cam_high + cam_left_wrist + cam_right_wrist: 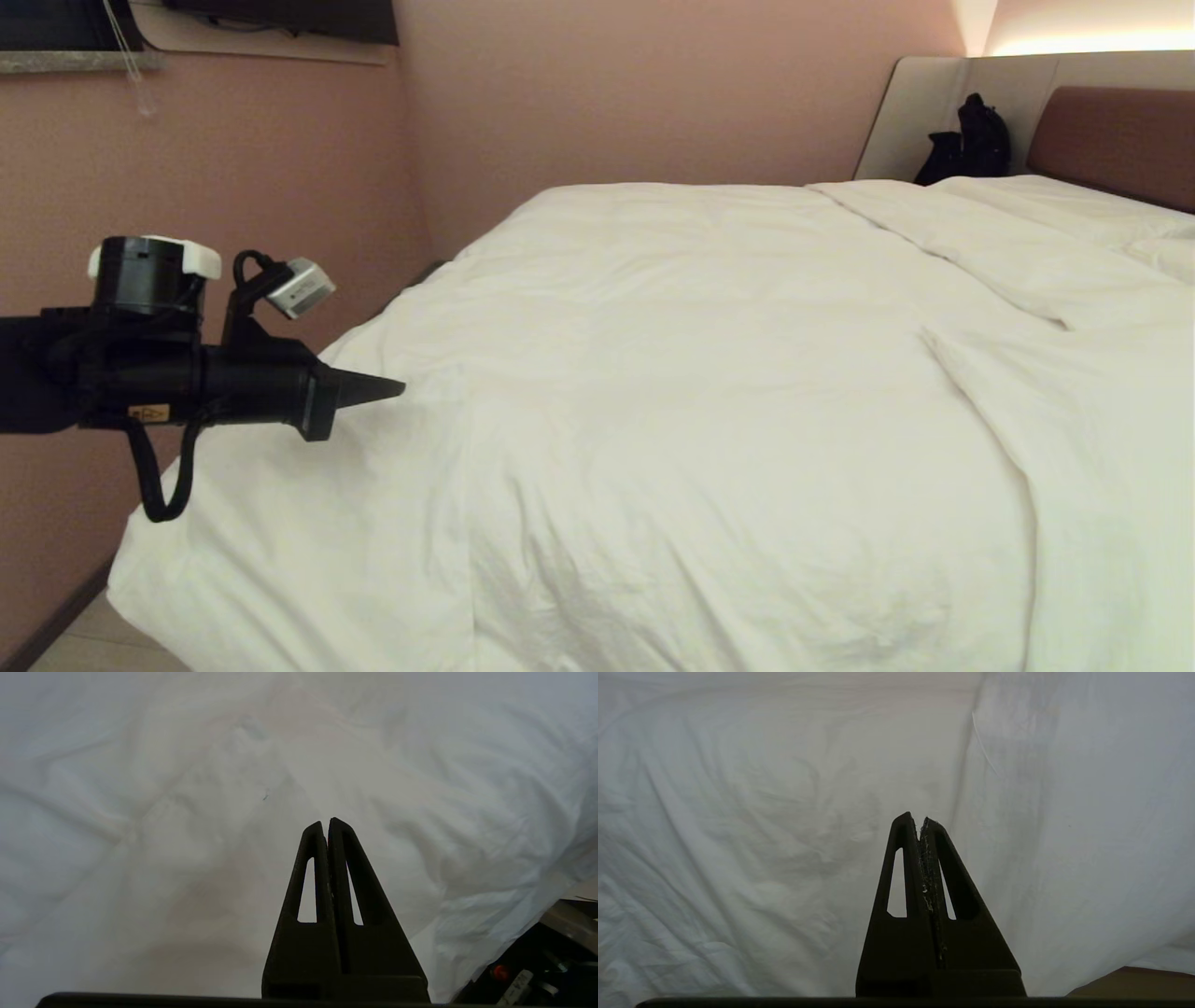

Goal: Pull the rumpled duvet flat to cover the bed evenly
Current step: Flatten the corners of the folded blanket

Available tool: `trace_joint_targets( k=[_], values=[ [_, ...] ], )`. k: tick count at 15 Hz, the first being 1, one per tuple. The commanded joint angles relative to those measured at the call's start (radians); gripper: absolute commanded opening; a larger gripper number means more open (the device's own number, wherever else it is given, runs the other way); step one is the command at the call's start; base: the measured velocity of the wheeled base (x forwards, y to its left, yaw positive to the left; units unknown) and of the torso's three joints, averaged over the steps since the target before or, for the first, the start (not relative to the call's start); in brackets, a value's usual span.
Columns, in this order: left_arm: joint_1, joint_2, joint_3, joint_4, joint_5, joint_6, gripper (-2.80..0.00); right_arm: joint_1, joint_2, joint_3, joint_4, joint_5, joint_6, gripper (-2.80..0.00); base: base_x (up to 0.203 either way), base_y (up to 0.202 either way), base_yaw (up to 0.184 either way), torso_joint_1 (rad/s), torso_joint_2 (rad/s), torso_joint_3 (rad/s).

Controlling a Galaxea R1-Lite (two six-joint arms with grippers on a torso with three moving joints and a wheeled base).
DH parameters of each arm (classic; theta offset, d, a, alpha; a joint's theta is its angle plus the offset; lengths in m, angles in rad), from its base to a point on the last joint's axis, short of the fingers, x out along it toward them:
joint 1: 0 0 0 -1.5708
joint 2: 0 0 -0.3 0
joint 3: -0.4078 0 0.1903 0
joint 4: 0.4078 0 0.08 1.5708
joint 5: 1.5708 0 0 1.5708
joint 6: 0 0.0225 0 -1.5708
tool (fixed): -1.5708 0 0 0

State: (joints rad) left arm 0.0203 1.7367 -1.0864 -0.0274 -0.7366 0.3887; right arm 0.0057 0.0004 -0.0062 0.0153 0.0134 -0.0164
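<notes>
Nearest, the left gripper [397, 386] hovers beside the duvet [709, 392] at its near left corner, jaws pressed together, holding nothing. Beyond it the duvet drapes the bed [1111, 140], creased toward the headboard. With jaws closed, a pull would probably just slip over the fabric.

Duvet [709, 373] plain white — headboard [1116, 140] brown — wall [607, 93] pink.

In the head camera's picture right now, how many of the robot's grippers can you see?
1. The left gripper, shut, reaches in from the left over the duvet's near left corner. The right gripper is outside that view, shut, facing white fabric.
</notes>
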Motion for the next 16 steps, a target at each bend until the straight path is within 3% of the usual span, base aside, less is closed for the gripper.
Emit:
trace_joint_targets(
  k=[1, 8, 9, 10, 12, 16],
  values=[
    [-0.011, 0.060, -0.036, 0.001, 0.003, 0.004, -2.80, 0.000, 0.001, 0.000, 0.000, 0.000, 0.000, -2.80, 0.000, 0.000, 0.000, 0.000, 0.00, 0.000],
    [-0.037, 0.117, -0.103, -0.007, 0.051, 0.020, -2.80, 0.000, 0.001, 0.000, 0.000, 0.000, 0.000, -2.80, 0.000, 0.000, 0.000, 0.000, 0.00, 0.000],
    [-0.041, 0.134, -0.112, -0.006, 0.069, 0.050, 0.00, 0.000, 0.001, 0.000, 0.000, 0.000, 0.000, -2.80, 0.000, 0.000, 0.000, 0.000, 0.00, 0.000],
    [-0.044, 0.137, -0.114, -0.007, 0.075, 0.057, 0.00, 0.000, 0.001, 0.000, 0.000, 0.000, 0.000, -2.80, 0.000, 0.000, 0.000, 0.000, 0.00, 0.000],
    [-0.060, 0.173, -0.113, -0.022, 0.116, 0.135, 0.00, 0.000, 0.000, 0.000, 0.000, 0.000, 0.000, -2.80, 0.000, 0.000, 0.000, 0.000, 0.00, 0.000],
    [-0.083, 0.197, -0.111, -0.085, 0.139, 0.137, 0.00, 0.000, 0.001, 0.000, 0.000, 0.000, 0.000, -2.80, 0.000, 0.000, 0.000, 0.000, 0.00, 0.000]
  ],
)
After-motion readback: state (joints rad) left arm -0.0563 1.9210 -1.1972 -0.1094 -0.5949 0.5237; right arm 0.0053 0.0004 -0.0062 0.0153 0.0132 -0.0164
